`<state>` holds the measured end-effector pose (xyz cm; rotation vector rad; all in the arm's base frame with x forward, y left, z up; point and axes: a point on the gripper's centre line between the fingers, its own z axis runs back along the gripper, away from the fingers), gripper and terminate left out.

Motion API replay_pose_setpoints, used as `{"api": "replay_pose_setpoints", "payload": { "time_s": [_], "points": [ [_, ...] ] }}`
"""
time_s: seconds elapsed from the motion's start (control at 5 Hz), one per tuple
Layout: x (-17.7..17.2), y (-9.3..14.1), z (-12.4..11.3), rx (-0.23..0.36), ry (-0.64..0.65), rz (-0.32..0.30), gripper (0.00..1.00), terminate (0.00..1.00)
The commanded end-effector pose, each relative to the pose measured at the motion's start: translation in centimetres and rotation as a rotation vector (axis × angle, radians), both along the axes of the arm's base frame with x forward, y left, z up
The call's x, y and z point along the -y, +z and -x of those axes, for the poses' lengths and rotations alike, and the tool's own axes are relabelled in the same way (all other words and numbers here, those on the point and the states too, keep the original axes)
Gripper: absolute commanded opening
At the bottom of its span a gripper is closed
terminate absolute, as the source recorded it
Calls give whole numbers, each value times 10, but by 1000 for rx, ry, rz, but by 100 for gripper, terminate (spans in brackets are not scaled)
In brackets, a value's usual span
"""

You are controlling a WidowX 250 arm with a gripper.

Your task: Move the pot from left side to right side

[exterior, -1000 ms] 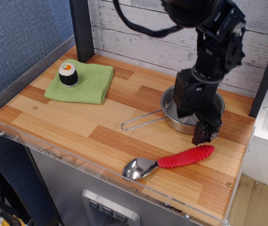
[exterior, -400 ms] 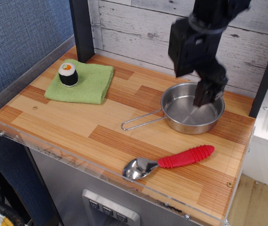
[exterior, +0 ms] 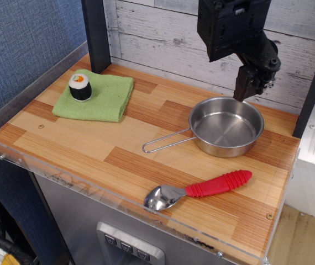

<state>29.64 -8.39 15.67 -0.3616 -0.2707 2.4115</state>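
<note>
The pot [exterior: 226, 127] is a shallow shiny steel pan that sits flat on the right side of the wooden table [exterior: 91, 143]. Its wire-loop handle [exterior: 166, 143] points left and toward the front. My gripper [exterior: 250, 88] hangs in the air just above the pot's far rim, clear of it. The black fingers [exterior: 245, 83] point down, look slightly parted and hold nothing.
A metal spoon with a red ribbed handle [exterior: 215, 184] lies in front of the pot near the table's front edge. A green cloth [exterior: 102, 96] with a sushi roll [exterior: 80, 86] on it lies at the back left. A wooden wall and a black post [exterior: 95, 33] stand behind.
My gripper was down at the pot's near-right rim one second ago. It has let go, risen and moved back above the far rim. The pot has stayed in place.
</note>
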Motion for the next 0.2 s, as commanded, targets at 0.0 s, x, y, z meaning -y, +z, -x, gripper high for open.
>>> {"api": "replay_pose_setpoints", "payload": {
  "time_s": [0.0],
  "points": [
    [2, 8, 16, 29, -6, 9, 100, 100]
  ]
}}
